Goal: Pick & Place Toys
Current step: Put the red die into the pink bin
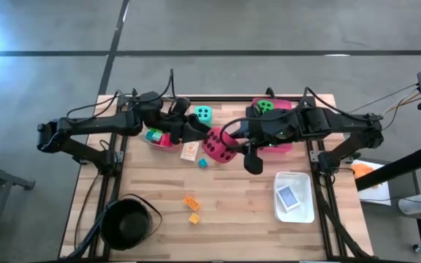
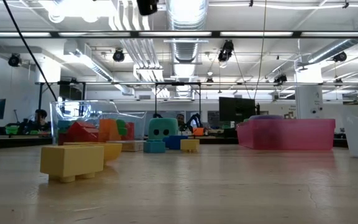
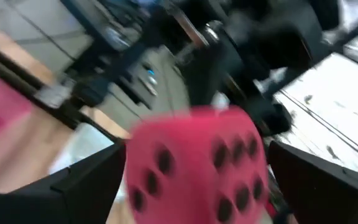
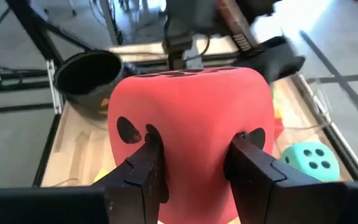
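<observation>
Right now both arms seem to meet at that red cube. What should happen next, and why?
Probably the left gripper should back away: its fingers stand open on either side of the pink-red die, while the right gripper pinches it, so the handover looks done.

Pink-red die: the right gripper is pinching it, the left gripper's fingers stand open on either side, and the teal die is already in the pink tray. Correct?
Not quite. The right gripper does pinch the pink-red die, and the left gripper stands open around it. But the high view shows the teal die on the table, outside the pink tray; the die in that tray is green.
</observation>
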`<state>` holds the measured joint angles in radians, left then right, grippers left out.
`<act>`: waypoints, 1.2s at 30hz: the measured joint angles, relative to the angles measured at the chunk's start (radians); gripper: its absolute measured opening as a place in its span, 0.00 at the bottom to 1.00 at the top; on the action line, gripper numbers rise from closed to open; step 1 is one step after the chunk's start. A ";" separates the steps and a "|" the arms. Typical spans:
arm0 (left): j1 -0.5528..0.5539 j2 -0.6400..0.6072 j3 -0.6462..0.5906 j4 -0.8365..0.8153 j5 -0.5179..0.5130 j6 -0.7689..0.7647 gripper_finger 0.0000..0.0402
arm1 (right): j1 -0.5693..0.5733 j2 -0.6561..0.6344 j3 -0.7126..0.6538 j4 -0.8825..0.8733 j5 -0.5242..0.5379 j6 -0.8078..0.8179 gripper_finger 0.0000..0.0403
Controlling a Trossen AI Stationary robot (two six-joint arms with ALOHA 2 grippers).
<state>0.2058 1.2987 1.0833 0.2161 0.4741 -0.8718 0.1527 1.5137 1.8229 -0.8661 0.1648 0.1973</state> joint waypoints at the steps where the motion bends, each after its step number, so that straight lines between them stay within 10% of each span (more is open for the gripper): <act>1: 0.003 0.000 -0.002 -0.006 -0.020 0.003 0.97 | 0.000 0.001 0.000 -0.011 -0.002 0.002 0.32; 36: 0.042 -0.158 -0.004 -0.396 -0.121 0.075 0.93 | -0.257 -0.050 -0.010 -0.525 0.109 0.114 0.29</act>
<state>0.2478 1.1409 1.0794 -0.1799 0.3527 -0.7964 -0.1044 1.4638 1.8132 -1.3915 0.2743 0.3111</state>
